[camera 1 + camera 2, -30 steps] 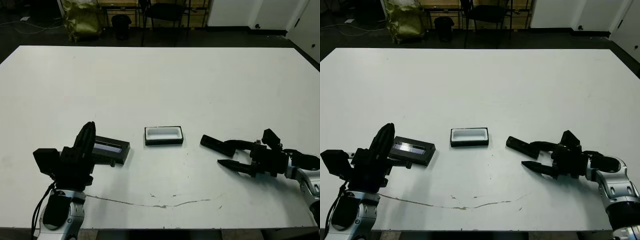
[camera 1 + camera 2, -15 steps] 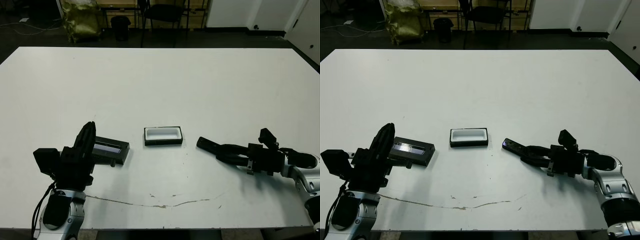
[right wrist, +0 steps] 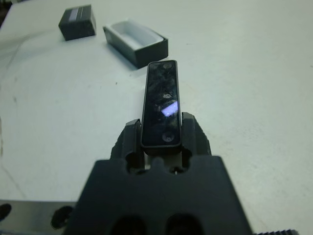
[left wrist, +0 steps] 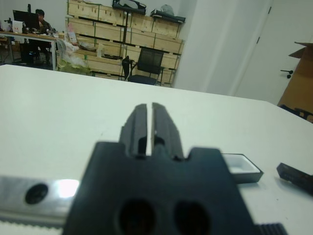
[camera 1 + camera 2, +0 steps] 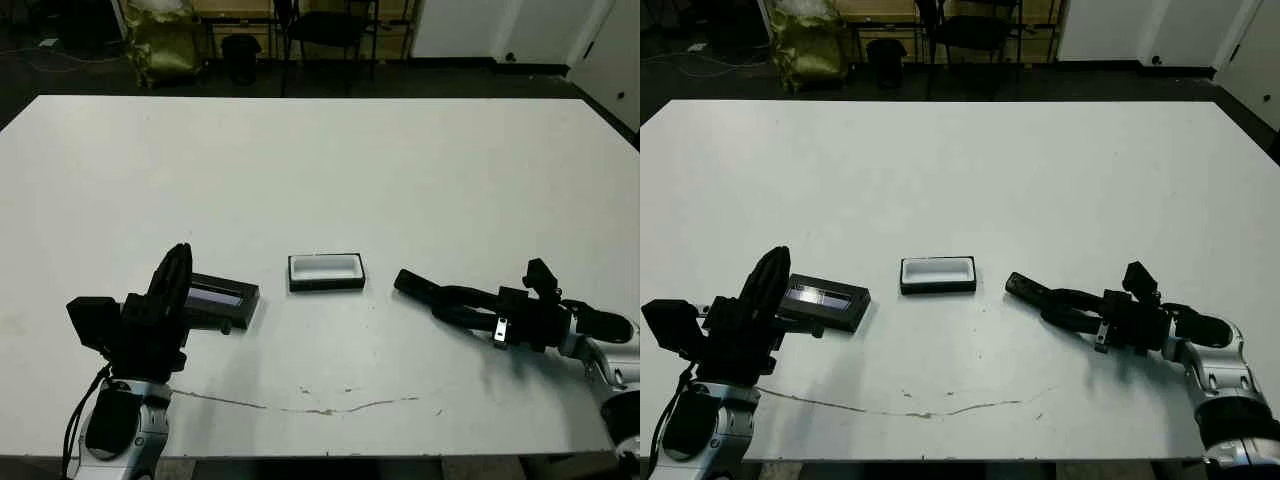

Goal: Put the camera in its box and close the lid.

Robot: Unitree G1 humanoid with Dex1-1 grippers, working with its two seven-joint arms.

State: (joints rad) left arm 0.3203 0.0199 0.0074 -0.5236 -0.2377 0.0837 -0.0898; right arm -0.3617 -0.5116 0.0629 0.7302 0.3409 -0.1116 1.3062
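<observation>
The camera (image 5: 425, 289) is a slim black bar, and my right gripper (image 5: 452, 302) is shut on its near end; it points left toward the box and sits low over the table at the right. The right wrist view shows the camera (image 3: 161, 100) between both fingers (image 3: 131, 136). In the table's middle lies the box (image 5: 326, 282), a small open black tray with white lining. The lid (image 5: 225, 299), flat and black with a pale bluish strip, lies to its left. My left gripper (image 5: 176, 272) is shut and empty, at the lid's left end.
A thin dark crack line (image 5: 330, 408) runs across the table near its front edge. Chairs, crates and a yellow bag (image 5: 160, 40) stand beyond the far edge. In the left wrist view a person (image 4: 40, 15) sits at a distant desk.
My right gripper's fingers, spread beside the camera a second ago, have closed on it. The camera's tip has shifted slightly left. The left arm, lid and box have not moved.
</observation>
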